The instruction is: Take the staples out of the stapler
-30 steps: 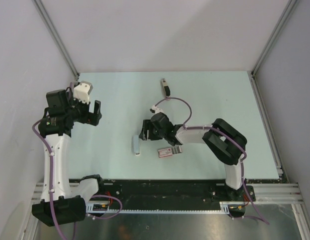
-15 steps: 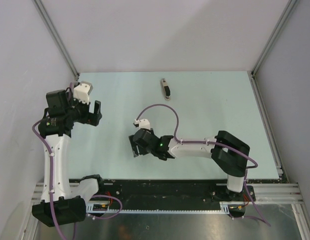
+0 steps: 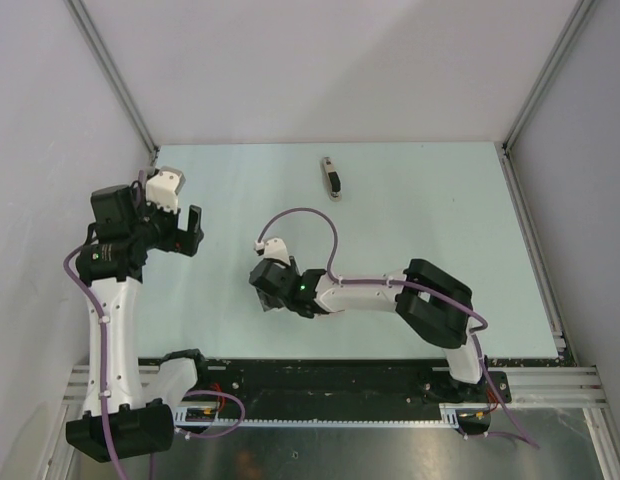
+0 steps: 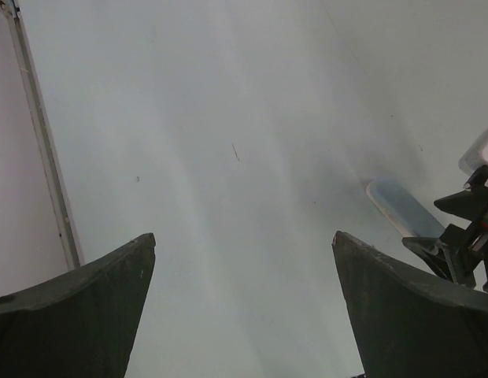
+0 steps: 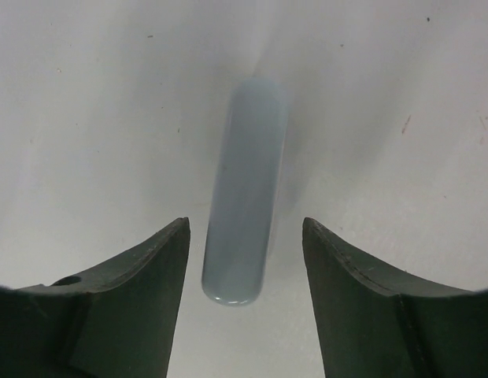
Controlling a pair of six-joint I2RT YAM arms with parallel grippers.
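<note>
right claw [image 5: 244,224] hangs released, straddling the stapler [image 5: 245,173] lying on the bench [image 3: 440,220]. the stapler [image 3: 332,178] lies between the fingers, not yet gripped, so unloading isn't done. left claw [image 4: 244,236] is released too, empty.

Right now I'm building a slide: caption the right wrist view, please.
Open right claw straddling a pale blue-grey rounded oblong bar lying on the pale table.

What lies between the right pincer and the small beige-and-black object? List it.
Nothing visible: bare pale-green table separates the open right pincer from the slim beige-and-black object at the far side. The pincer itself straddles a pale blue-grey rounded bar.
</note>
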